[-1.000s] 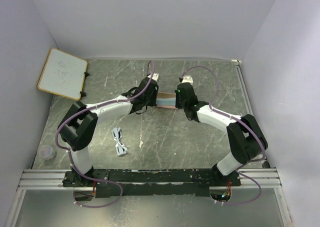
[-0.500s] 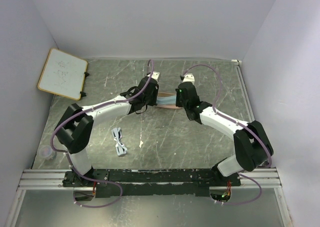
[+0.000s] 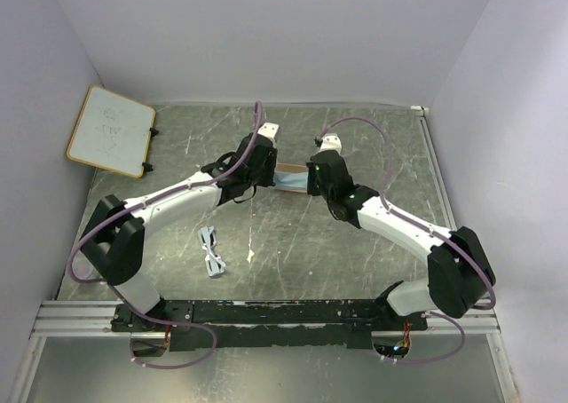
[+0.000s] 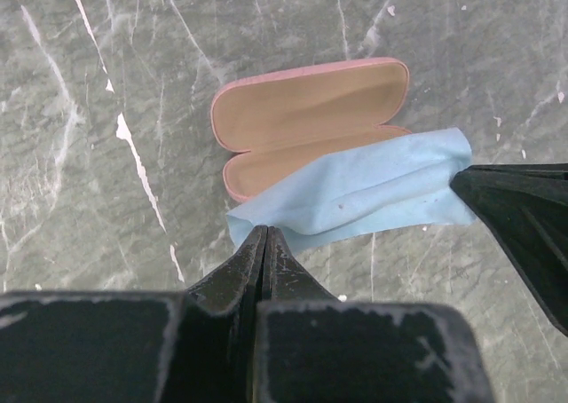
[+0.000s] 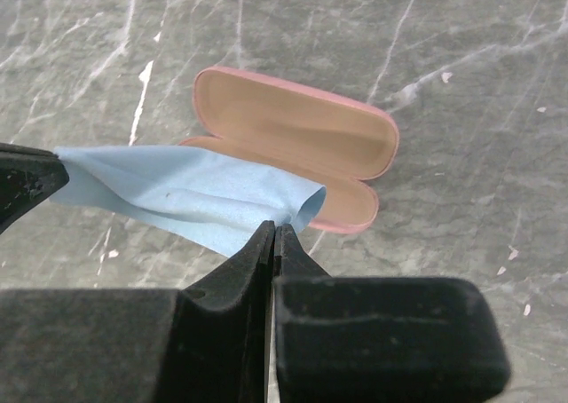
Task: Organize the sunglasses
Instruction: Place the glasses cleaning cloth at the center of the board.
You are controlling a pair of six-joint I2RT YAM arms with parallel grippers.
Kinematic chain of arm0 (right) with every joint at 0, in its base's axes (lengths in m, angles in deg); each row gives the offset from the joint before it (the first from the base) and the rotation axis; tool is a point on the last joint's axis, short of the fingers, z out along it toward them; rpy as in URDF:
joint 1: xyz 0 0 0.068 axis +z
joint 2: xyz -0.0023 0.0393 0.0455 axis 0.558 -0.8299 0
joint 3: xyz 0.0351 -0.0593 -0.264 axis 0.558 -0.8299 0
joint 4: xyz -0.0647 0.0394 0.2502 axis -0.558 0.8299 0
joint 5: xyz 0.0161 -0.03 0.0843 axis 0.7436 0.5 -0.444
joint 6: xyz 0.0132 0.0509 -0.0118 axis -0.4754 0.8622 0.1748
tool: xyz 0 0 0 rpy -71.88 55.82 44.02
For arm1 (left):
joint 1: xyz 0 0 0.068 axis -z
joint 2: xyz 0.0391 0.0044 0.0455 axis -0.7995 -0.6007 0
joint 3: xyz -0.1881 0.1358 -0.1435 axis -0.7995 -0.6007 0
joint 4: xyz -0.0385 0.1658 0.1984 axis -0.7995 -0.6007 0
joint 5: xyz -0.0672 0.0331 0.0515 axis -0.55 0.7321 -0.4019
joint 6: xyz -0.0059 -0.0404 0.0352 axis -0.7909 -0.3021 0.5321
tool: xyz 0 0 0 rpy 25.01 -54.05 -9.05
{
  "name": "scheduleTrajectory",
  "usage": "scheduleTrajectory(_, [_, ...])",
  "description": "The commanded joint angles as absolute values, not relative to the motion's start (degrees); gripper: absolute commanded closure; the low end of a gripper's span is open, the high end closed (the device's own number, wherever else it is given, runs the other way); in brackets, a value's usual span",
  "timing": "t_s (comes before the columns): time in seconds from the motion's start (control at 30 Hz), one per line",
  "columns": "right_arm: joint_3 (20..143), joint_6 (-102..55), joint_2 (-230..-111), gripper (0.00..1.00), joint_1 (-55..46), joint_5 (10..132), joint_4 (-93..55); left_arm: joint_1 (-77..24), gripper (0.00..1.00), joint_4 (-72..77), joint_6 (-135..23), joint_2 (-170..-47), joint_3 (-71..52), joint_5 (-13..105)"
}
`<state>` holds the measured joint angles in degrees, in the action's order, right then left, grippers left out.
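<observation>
The white sunglasses [image 3: 211, 250] lie on the grey surface [image 3: 293, 252], near the left arm's base and well apart from both grippers. Farther back, in the middle, the left gripper [image 4: 264, 234] is squeezed tight on one end of a light blue cloth [image 4: 355, 194]. The right gripper [image 5: 273, 230] is squeezed tight on the other end. The cloth is spread between them, over the near half of an open pink case [image 4: 311, 110]. It may be touching the case, but that is hard to see. A whiteboard [image 3: 110, 130] sits at the far left.
</observation>
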<state>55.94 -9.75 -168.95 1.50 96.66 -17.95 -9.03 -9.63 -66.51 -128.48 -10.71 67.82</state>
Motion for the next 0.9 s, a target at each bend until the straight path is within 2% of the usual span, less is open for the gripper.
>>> scheduleTrajectory(0.0, [54.2, -7.8, -165.6, 1.00, 4.1, 97.5, -14.5, -7.6, 0.93, -12.3, -67.4, -124.1, -13.4, 68.1])
scheduleTrajectory(0.47, [44.3, -0.6, -159.7, 1.00, 11.1, 97.8, -12.1, -0.2, 0.93, -12.8, -75.9, -113.7, -29.1, 67.8])
scheduleTrajectory(0.87, [43.5, 2.5, -158.4, 1.00, 16.1, 97.9, -11.7, 3.1, 0.93, -18.5, -77.5, -110.2, -29.1, 73.0])
